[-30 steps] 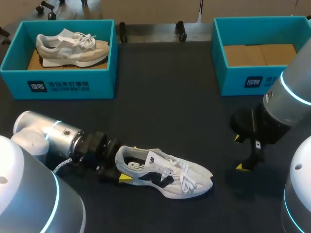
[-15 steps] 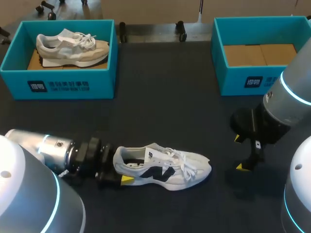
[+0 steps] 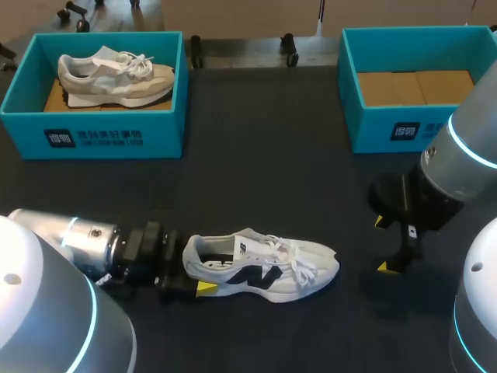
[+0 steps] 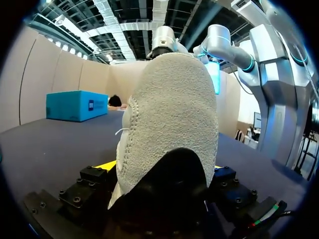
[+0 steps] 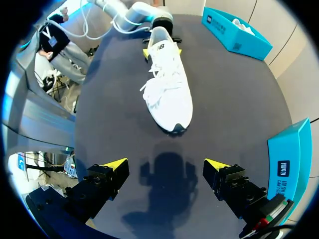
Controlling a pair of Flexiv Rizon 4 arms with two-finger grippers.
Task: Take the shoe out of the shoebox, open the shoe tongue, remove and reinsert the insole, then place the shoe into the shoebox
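Now, white shoe (image 3: 260,268): stands upright on its sole on the dark desk (image 3: 264,155), near the front edge, outside both boxes. Its toe points toward the right arm's side, its laces lie loose over the tongue, and its heel is at the left arm.
Left claw (image 3: 190,273): closed on the heel of the white shoe. In the left wrist view the heel (image 4: 169,114) fills the space between the fingers, with a yellow tip pressed against each side (image 4: 162,167).
Right claw (image 3: 383,244): spread wide with nothing between its fingers. It hangs over bare desk well apart from the toe, and the right wrist view shows the shoe (image 5: 167,84) ahead of it (image 5: 164,164).
Left shoebox (image 3: 116,136): teal, at the far left corner, holding a beige shoe (image 3: 116,74) lying on its side.
Right shoebox (image 3: 404,128): teal, at the far right, with its cardboard floor showing.
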